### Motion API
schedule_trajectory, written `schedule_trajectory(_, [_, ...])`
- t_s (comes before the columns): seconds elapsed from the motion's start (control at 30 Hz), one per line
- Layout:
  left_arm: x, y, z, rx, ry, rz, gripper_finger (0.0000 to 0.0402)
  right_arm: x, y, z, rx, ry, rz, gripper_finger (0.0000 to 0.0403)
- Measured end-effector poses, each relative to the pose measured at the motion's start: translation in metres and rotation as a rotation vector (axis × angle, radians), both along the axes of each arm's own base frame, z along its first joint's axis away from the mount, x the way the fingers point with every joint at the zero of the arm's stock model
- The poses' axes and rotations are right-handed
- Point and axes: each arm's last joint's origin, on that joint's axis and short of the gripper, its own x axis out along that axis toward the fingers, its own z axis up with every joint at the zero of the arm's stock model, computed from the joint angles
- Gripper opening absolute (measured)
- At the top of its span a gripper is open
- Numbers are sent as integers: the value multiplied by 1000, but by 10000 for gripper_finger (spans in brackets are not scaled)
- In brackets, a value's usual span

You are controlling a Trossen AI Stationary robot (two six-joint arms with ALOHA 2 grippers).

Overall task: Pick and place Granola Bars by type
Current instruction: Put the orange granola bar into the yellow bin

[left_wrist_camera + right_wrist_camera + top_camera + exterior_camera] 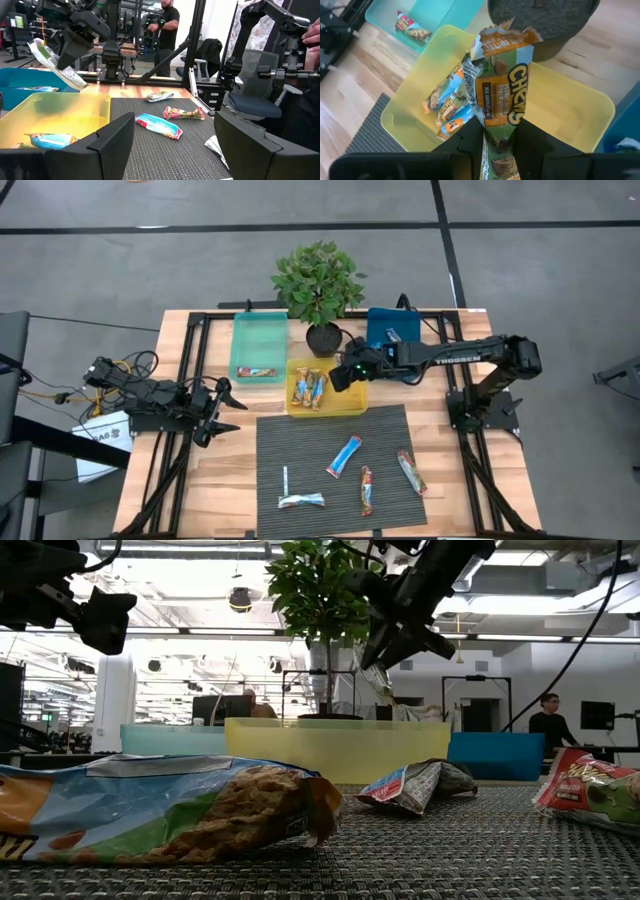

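Green-orange bar (502,107) sits pinched in my right gripper (492,137) jaws above the yellow bin (352,408), joining others there, one red bar in the teal bin (255,335), four bars left on the mat (300,442); left gripper (222,412) waits open over the bench.

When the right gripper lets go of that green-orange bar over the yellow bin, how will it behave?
The green-orange bar, pinched by one end in the right gripper, hangs slightly bent, so probably light and semi-floppy. Its crinkly foil looks slick; it should drop flat into the yellow bin without rolling.
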Motion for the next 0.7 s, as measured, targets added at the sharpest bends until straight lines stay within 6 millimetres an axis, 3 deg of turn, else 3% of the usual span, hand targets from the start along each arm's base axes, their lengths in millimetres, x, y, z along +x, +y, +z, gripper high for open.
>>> schedule_trajectory(0.23, [0, 0, 0, -1, 0, 0, 265, 3, 1, -9, 109, -3, -91, 82])
schedule_trajectory(0.7, [1, 0, -1, 5, 14, 0, 265, 26, 5, -47, 398, 16, -179, 82])
